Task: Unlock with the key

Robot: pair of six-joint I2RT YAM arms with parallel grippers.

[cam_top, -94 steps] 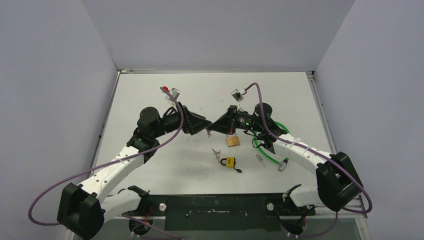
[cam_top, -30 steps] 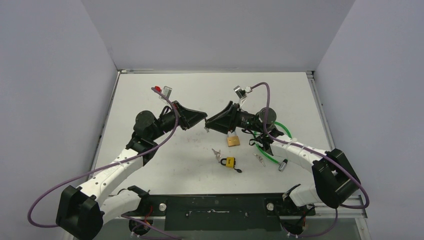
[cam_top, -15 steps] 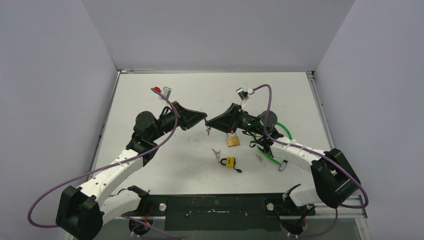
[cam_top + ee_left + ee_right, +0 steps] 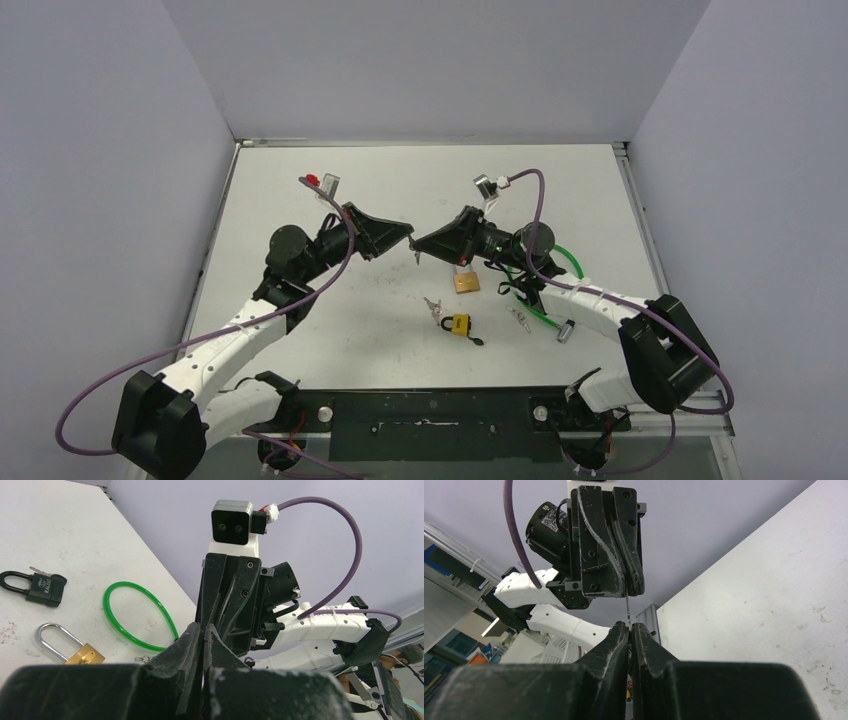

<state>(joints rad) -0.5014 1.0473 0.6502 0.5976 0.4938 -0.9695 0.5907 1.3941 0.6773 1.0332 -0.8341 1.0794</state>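
Note:
Above the table's middle, my two grippers meet tip to tip. The key (image 4: 627, 611) shows edge-on as a thin metal strip in the right wrist view. It runs from the shut left gripper (image 4: 407, 238) down into the shut right gripper (image 4: 629, 626). From the top it hangs as a small sliver, the key (image 4: 415, 258). In the left wrist view, the left gripper (image 4: 204, 628) hides it between pressed fingers. A brass padlock (image 4: 465, 282) lies below the right gripper (image 4: 419, 246). A yellow padlock (image 4: 459, 324) lies nearer.
A black padlock (image 4: 42, 587), the brass padlock (image 4: 80, 652) and a green cable loop (image 4: 140, 615) lie under the right arm. A small bunch of keys (image 4: 432, 305) sits by the yellow padlock. A loose key (image 4: 518, 318) and a silver cylinder (image 4: 566, 328) lie right.
The right gripper's jaws have closed onto the key held out by the left gripper. Both arms have hardly shifted.

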